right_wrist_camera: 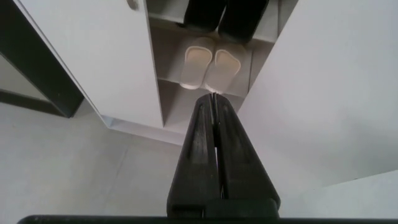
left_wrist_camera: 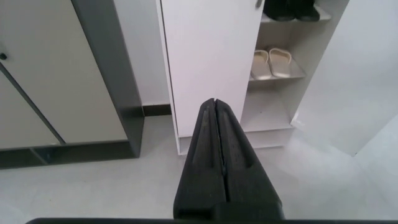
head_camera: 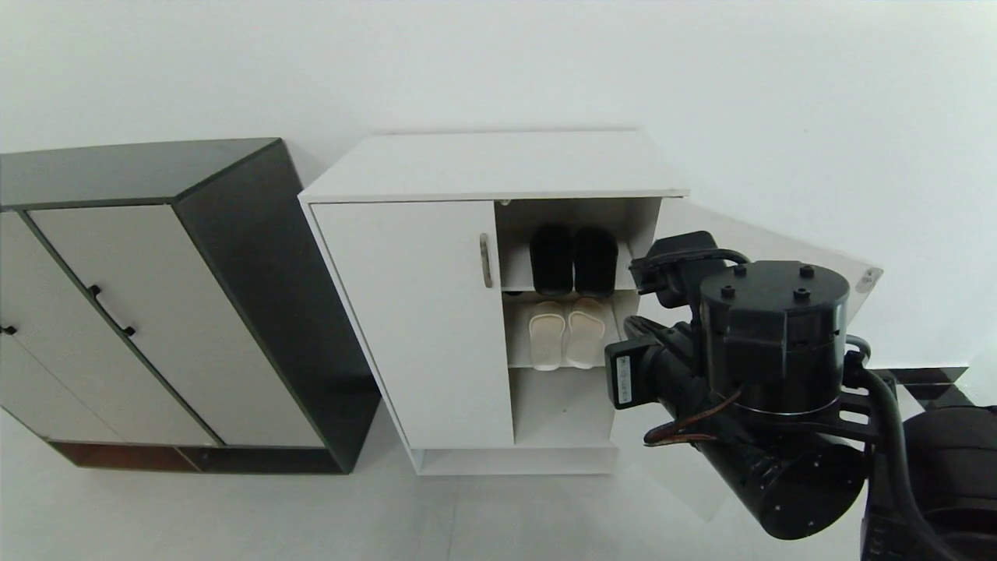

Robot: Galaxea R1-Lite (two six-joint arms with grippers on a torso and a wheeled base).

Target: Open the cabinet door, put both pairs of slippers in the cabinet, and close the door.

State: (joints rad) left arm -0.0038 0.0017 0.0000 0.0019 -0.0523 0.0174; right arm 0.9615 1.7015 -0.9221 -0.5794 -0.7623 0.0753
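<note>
The black slippers [head_camera: 573, 259] and cream slippers [head_camera: 567, 333] sit on shelves in the white wooden cabinet [head_camera: 483, 167], so we judge its open right door [head_camera: 779, 245] comes next: our right gripper [right_wrist_camera: 214, 99], pressed together and empty, should push near the free edge, with the left gripper [left_wrist_camera: 215, 102], likewise pressed together, well aside

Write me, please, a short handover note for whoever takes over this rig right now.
Left gripper: shut, empty, back from the white cabinet.
Right gripper: shut, empty, in front of the open compartment, beside the open door.
Things: black slippers on the top shelf, cream slippers on the shelf below.
Done: door open, both pairs inside.
Left: swing the open door shut; the right arm looks nearest to it.
</note>
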